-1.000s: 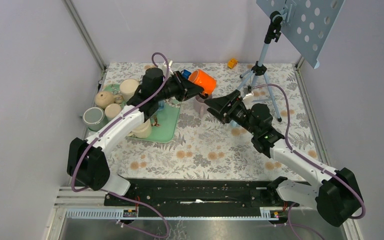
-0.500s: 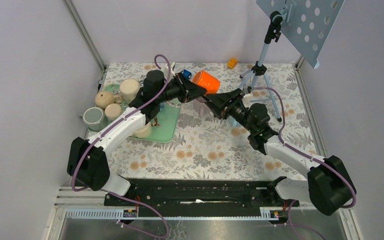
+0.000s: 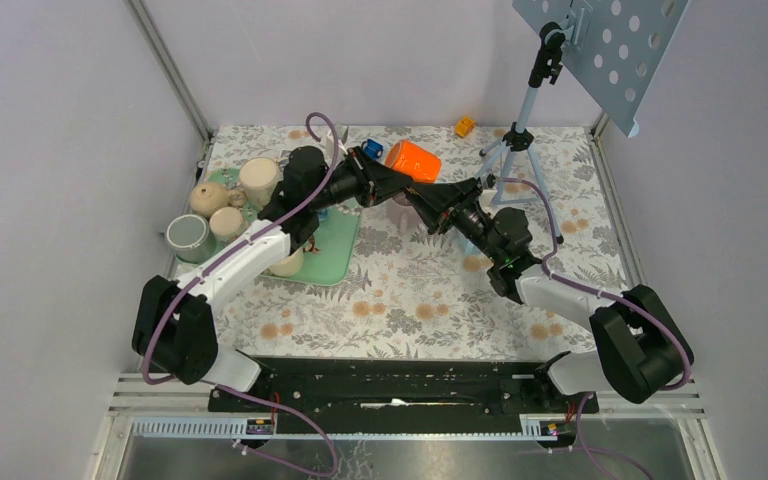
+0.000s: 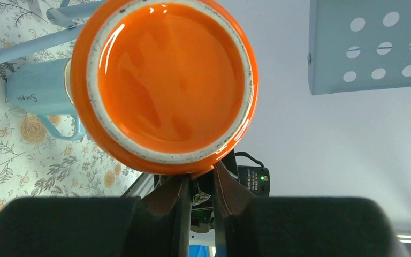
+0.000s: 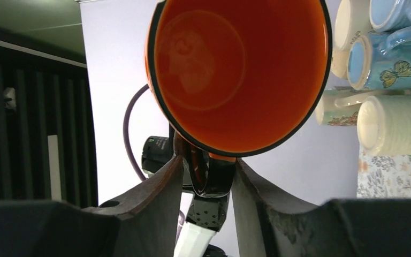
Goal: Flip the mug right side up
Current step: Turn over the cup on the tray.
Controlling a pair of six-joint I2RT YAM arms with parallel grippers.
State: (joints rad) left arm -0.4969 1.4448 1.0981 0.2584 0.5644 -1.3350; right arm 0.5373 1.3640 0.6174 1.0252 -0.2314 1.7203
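Orange mug (image 3: 413, 160) held in the air over the middle of the tabletop's (image 3: 400, 300) far edge, lying on its side between my two arms. The left gripper (image 4: 198, 179) is closed tight on the mug's handle and carries it. The glazed base faces that wrist's camera. From the other side, the mug's mouth opens toward the right wrist camera and shows its orange inside. The right gripper (image 5: 207, 166) has one finger on each side of the handle (image 5: 212, 171), very close to it (I cannot tell from here whether they press on it yet). In the top view the two grippers meet nose to nose just below the mug.

A tripod (image 3: 515, 150) stands just right of the mug, near the far right corner, and carries a perforated panel (image 3: 610, 50). A small yellow object (image 3: 465, 126) sits at the far edge. A green tray (image 3: 335, 240) of cream pots lies toward the left edge, and a pale blue mug (image 4: 37, 91) stands upright on the flowered cloth below the orange one.
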